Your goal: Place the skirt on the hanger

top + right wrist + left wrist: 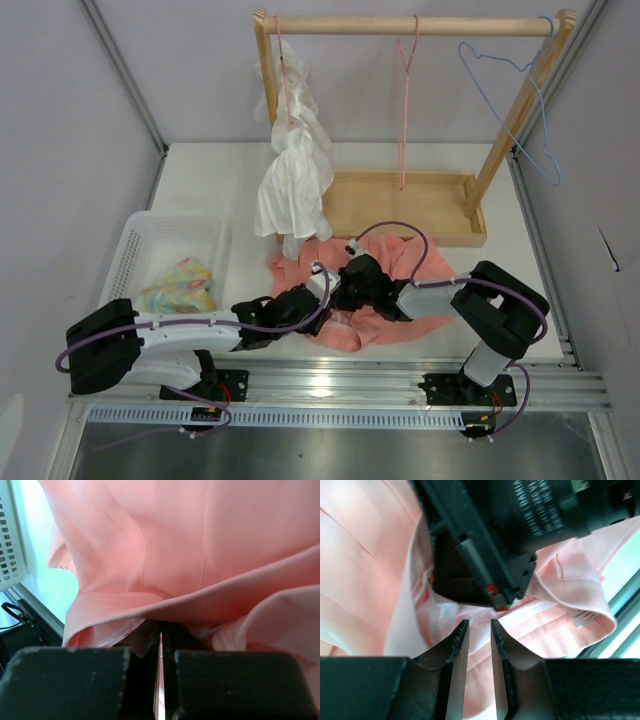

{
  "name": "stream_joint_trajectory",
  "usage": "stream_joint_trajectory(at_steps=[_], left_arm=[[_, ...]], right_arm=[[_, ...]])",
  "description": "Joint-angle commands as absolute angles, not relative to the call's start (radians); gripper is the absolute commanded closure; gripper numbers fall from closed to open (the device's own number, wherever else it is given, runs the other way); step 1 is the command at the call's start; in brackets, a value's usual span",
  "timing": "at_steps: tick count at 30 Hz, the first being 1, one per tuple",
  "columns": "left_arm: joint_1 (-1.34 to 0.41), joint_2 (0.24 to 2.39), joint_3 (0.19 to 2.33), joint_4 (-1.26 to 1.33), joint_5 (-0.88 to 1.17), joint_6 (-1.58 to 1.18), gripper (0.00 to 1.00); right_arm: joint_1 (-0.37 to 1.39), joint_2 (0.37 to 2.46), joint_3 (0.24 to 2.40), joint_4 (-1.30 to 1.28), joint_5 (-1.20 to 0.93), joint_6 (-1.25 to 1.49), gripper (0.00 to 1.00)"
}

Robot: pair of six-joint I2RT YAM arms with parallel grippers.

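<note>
You're early on: the skirt lies bunched on the near worktop, the hanger hangs bare on the far rail. Right hand is pinched shut on the fabric, left hand partly open just beside it, so lifting and hanging are left to do

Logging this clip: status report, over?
Right gripper shut on skirt edge. Left gripper slightly open over skirt. Skirt bunched on table; hanger bare on rail. White garment hangs alongside, apart.
</note>
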State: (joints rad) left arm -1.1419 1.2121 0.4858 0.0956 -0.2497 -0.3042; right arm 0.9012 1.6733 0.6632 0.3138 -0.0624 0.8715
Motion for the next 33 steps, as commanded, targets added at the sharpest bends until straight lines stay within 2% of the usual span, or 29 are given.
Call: stream_joint_trajectory(at_steps=[1, 12, 22, 33], left_arm=[[-1.135, 1.227, 0.479, 0.156, -0.250, -0.285, 0.71], [-1.135, 1.328, 0.495, 0.222, -0.189, -0.244, 0.71], [-1.134, 1.396, 0.528, 0.216, -0.297, -0.222, 0.68], [-1.127, 1.321, 0.517, 0.212, -0.377, -0.215, 0.63]], right_arm=[[0.873, 1.638, 0.614, 0.299, -0.057, 0.864, 1.00], [0.857, 1.624, 0.592, 0.304, -0.078, 0.856, 1.00], [0.857, 1.634, 0.586, 0.319, -0.086, 0.857, 1.00], [0.856, 1.629, 0.569, 0.328, -0.087, 0.861, 1.00]])
